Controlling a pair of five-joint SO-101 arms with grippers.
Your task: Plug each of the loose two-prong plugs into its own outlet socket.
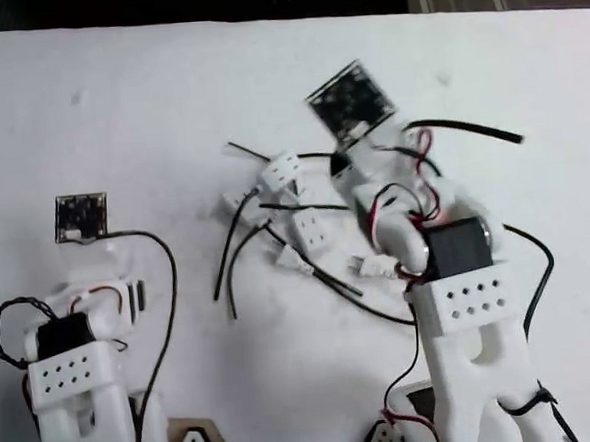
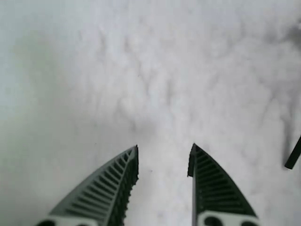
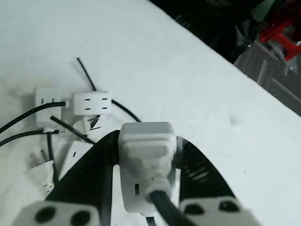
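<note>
One plug [image 3: 145, 153] partly within right gripper [image 3: 149, 140]

No text, label or number can be read anywhere.

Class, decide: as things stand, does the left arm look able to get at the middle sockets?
Probably yes: the left gripper is open and empty, and the table between it and the sockets looks bare.

The white plug [image 3: 146, 148] has a black cord [image 3: 163, 208].
</note>
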